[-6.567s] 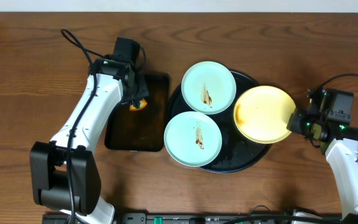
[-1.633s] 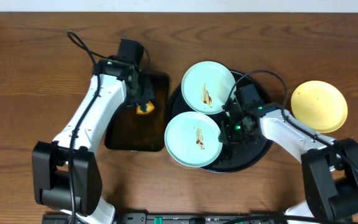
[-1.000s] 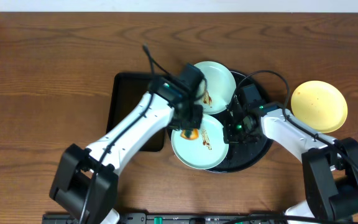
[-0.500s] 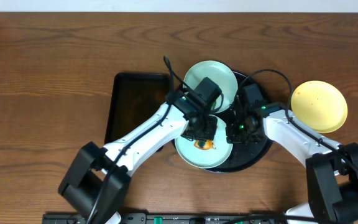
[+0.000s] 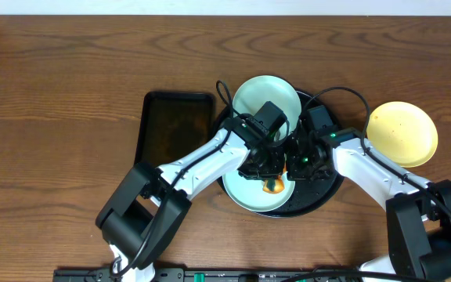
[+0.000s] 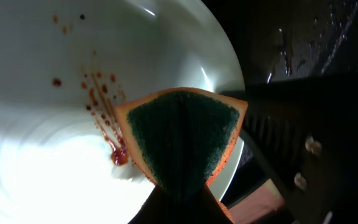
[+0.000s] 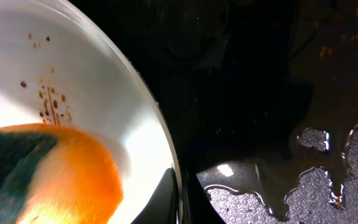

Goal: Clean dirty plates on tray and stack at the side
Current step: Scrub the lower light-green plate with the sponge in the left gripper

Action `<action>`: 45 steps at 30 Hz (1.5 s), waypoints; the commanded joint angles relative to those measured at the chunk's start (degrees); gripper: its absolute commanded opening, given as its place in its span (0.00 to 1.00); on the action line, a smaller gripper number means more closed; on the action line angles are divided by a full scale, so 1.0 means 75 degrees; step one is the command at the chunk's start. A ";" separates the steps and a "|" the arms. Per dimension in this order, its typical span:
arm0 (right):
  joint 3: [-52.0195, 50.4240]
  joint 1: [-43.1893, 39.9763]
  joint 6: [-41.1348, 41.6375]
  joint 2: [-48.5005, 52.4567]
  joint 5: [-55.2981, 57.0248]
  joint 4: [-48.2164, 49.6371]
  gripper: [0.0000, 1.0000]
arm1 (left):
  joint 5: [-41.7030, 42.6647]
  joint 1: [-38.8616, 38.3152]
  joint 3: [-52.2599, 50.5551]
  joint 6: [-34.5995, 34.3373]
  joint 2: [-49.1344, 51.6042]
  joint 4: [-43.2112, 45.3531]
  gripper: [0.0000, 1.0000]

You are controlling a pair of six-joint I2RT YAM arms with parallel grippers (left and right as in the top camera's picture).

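My left gripper (image 6: 180, 205) clamps the green-and-orange sponge (image 6: 182, 140) on the smeared pale mint plate (image 5: 241, 196) at the large round black tray's (image 5: 325, 196) near edge; my right gripper (image 7: 180, 194) pinches its rim. Hard scrubbing could, I judge, wrench the plate free

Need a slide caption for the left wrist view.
Green-faced sponge pinched in the left jaws, pressed on a mint plate beside sauce specks, black tray beyond the rim.

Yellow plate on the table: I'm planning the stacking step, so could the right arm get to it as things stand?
Probably yes. The yellow plate lies alone on the table right of the tray. But the right gripper is shut on the rim of the near blue plate and must release first.
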 commanded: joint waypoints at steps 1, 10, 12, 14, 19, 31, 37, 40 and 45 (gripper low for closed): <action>-0.0044 -0.0061 0.0114 -0.0105 0.0219 -0.0055 0.01 | 0.0163 -0.0020 -0.0085 -0.0484 0.0195 0.0117 0.07; -0.0044 -0.0061 0.0111 -0.0105 0.0219 -0.0111 0.01 | -0.0134 -0.0041 -0.0085 -0.0740 0.0766 0.0341 0.07; -0.0044 -0.0061 0.0111 -0.0105 0.0219 -0.0125 0.01 | -0.0769 -0.0038 -0.0085 -0.0734 0.0863 0.0294 0.07; -0.0044 -0.0061 0.0111 -0.0105 0.0219 -0.0134 0.01 | -0.1580 -0.0038 -0.0085 -0.0734 0.0857 0.0154 0.07; -0.0044 -0.0061 0.0111 -0.0105 0.0245 -0.0216 0.01 | -0.3331 0.0000 -0.0085 -0.0734 0.0828 -0.0242 0.07; -0.0052 -0.0061 0.0111 -0.0105 0.0434 -0.0565 0.01 | -0.3937 0.0423 -0.0061 -0.0731 0.0726 -0.0003 0.07; -0.0052 -0.0061 0.0108 -0.0105 0.0673 -0.0752 0.01 | -0.3870 0.0740 0.0073 0.0015 0.0157 -0.0181 0.07; -0.0052 -0.0061 0.0108 -0.0105 0.0673 -0.0743 0.01 | -0.3870 0.0755 0.0087 0.0385 -0.0443 -0.0350 0.07; -0.0052 -0.0061 0.0108 -0.0105 0.0670 -0.0679 0.10 | -0.3879 0.0825 0.0087 0.0734 -0.1419 -0.0825 0.07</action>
